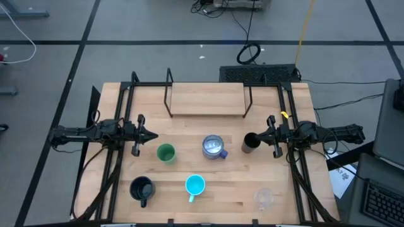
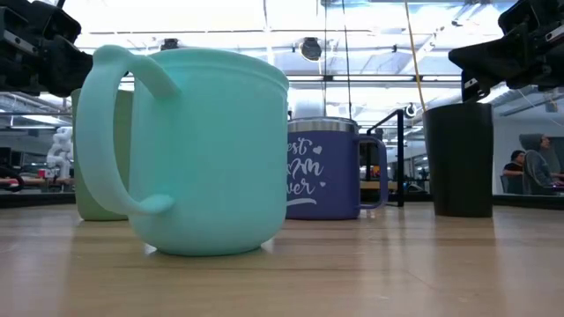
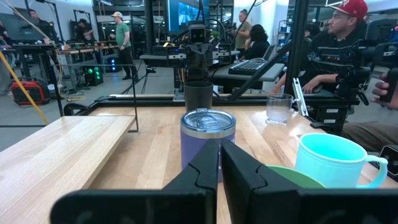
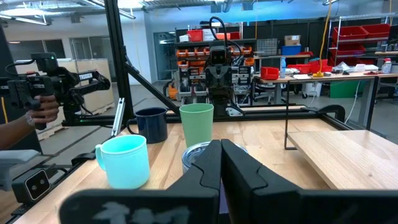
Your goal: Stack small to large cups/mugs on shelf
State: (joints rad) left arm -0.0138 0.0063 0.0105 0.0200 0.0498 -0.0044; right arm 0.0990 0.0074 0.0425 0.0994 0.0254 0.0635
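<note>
Six cups stand upright on their bases on the wooden table: a green cup (image 1: 165,153), a blue-purple mug (image 1: 214,147) with a silvery inside, a dark tumbler (image 1: 250,142), a black handled mug (image 1: 142,188), a cyan handled mug (image 1: 195,185) and a clear cup (image 1: 263,198). The shelf (image 1: 207,99), a light-wood board on thin black legs, stands bare at the table's far middle. My left gripper (image 1: 153,135) is shut, level above the table's left side, pointing toward the blue-purple mug. My right gripper (image 1: 260,134) is shut at the right side, just above and beside the tumbler's rim.
Black frame rails (image 1: 120,126) run along the table's left and right sides. Free tabletop lies between the shelf and the row of cups. Beyond the table a seated person in a red cap (image 3: 339,37) and a hand holding a device (image 4: 37,106) show.
</note>
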